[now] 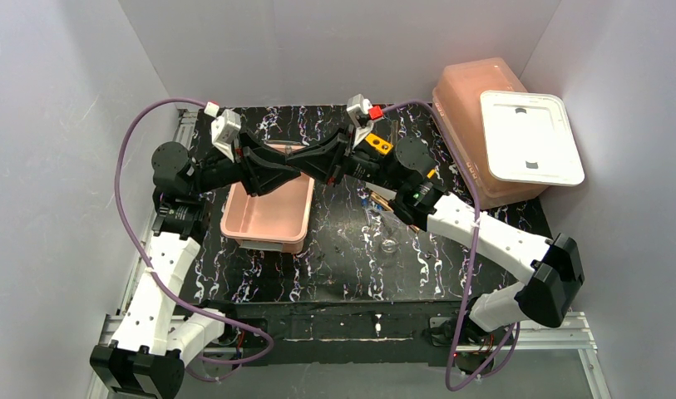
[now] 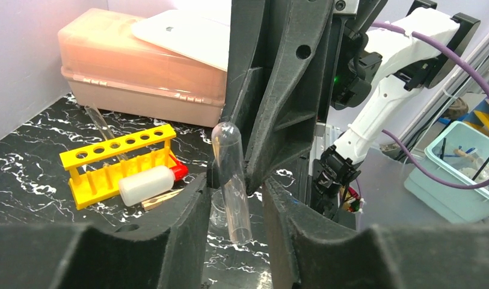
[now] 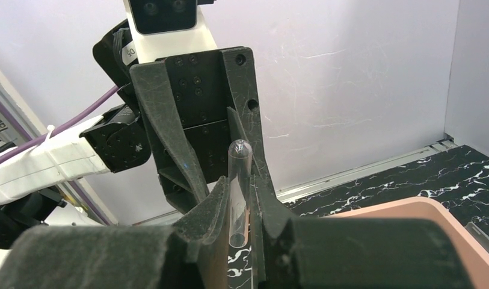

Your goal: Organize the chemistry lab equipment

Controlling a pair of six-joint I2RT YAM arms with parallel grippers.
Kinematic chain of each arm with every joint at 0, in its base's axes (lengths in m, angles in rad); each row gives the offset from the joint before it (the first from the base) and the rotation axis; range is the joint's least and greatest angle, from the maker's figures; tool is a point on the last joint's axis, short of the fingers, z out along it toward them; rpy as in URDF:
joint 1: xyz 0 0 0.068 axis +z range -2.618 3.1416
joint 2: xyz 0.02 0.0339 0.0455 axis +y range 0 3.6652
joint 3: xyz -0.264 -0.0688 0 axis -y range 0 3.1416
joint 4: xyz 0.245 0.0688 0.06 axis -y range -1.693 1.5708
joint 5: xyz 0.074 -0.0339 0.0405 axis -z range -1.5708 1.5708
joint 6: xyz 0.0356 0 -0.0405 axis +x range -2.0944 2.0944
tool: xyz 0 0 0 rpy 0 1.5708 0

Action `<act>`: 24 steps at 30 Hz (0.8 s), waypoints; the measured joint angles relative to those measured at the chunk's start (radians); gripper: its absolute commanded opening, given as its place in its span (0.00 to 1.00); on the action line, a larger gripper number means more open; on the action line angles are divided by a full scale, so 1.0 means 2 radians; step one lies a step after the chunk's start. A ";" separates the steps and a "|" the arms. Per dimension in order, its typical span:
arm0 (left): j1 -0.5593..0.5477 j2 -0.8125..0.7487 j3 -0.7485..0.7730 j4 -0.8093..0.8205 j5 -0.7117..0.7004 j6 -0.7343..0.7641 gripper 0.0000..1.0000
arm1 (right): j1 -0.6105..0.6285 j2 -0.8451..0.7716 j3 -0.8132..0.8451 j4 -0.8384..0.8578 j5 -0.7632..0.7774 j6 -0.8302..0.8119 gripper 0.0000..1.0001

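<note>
Both arms are white-shelled links with black joints, the left arm (image 1: 164,266) at lower left, the right arm (image 1: 492,237) at lower right, each trailed by a purple cable (image 1: 126,212). The jaws are matte black plastic with round screw holes. A green light (image 2: 336,79) glows on the right wrist.

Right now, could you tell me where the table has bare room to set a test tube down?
The near strip of table in front of the open pink tub and the small glassware is bare. It is crowded around the yellow rack, the red-capped bottle and the clear tube lying behind them.
</note>
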 measured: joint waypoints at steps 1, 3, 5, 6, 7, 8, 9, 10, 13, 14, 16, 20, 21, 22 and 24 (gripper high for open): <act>0.000 0.002 0.001 0.000 0.001 0.000 0.22 | 0.000 0.000 0.000 -0.001 0.000 0.000 0.01; 0.000 0.004 0.001 0.000 0.003 0.000 0.10 | 0.000 0.000 0.000 0.000 0.000 0.000 0.01; 0.001 0.006 0.001 -0.002 0.005 0.000 0.11 | 0.000 0.000 0.000 0.001 0.002 -0.002 0.01; 0.001 0.006 0.002 -0.004 0.005 0.000 0.16 | -0.001 0.000 0.000 0.001 0.003 -0.003 0.01; 0.002 0.006 0.002 -0.005 0.005 0.000 0.19 | -0.001 0.000 0.000 0.001 0.002 -0.004 0.01; 0.002 0.006 0.002 -0.006 0.005 -0.001 0.21 | -0.001 0.000 0.000 0.001 0.002 -0.004 0.01; 0.002 0.006 0.002 -0.006 0.005 -0.001 0.21 | -0.001 0.000 0.000 0.001 0.002 -0.004 0.01; 0.002 0.006 0.003 -0.007 0.006 0.000 0.19 | 0.000 0.000 0.000 0.001 0.002 -0.004 0.01; 0.001 0.006 0.003 -0.008 0.007 0.000 0.08 | 0.000 0.000 0.000 0.001 0.002 -0.004 0.13; 0.001 0.006 0.003 -0.009 0.008 0.000 0.04 | 0.000 0.000 0.000 0.001 0.002 -0.004 0.19; 0.002 0.006 0.004 -0.012 0.009 0.001 0.00 | 0.000 0.000 0.000 0.000 0.002 -0.006 0.29; 0.002 0.006 0.004 -0.013 0.010 0.005 0.00 | 0.000 0.000 0.008 -0.014 0.002 -0.013 0.36; 0.002 0.006 0.004 -0.012 0.011 0.006 0.00 | 0.000 0.000 0.010 -0.019 0.002 -0.014 0.36; 0.002 0.006 0.004 -0.012 0.012 0.007 0.00 | 0.000 0.000 0.014 -0.025 0.002 -0.015 0.37; 0.001 0.006 0.004 -0.014 0.015 0.010 0.00 | 0.000 0.000 0.020 -0.032 0.002 -0.015 0.37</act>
